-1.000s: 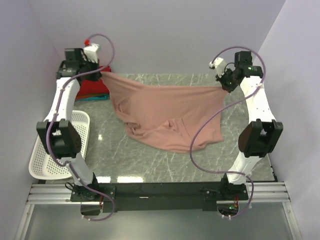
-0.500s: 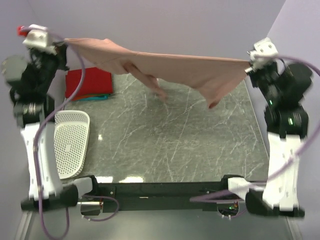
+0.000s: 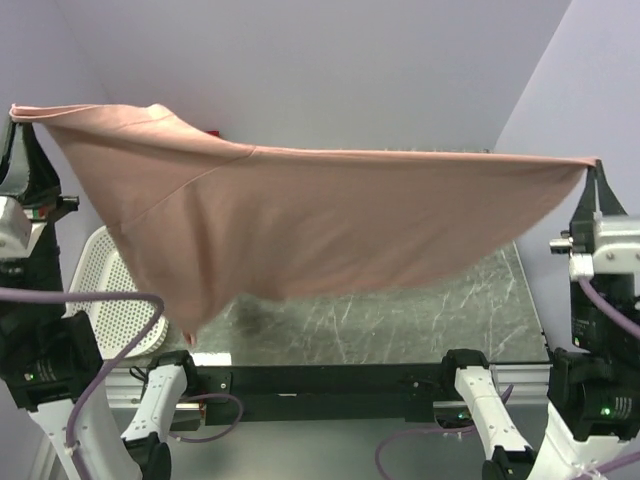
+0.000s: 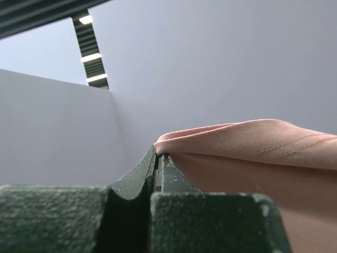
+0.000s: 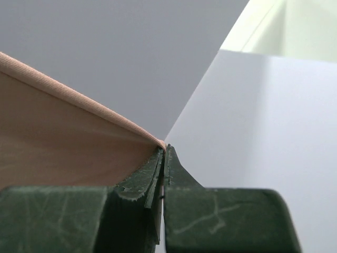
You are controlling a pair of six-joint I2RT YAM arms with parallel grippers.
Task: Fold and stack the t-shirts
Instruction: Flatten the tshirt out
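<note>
Pink t-shirt hangs stretched in the air between both tools, over the worktop.
Light, limp cloth that sags mid-span, so hold it by the corners. Left tool and right tool are each clenched on a top corner. A second ago it drooped onto the worktop; now it is lifted clear and spread wide.

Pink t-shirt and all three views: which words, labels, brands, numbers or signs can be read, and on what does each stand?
None can be read.
The pink t-shirt shows only plain cloth and seams; no print faces a camera.
The white basket and the table carry no text.
</note>
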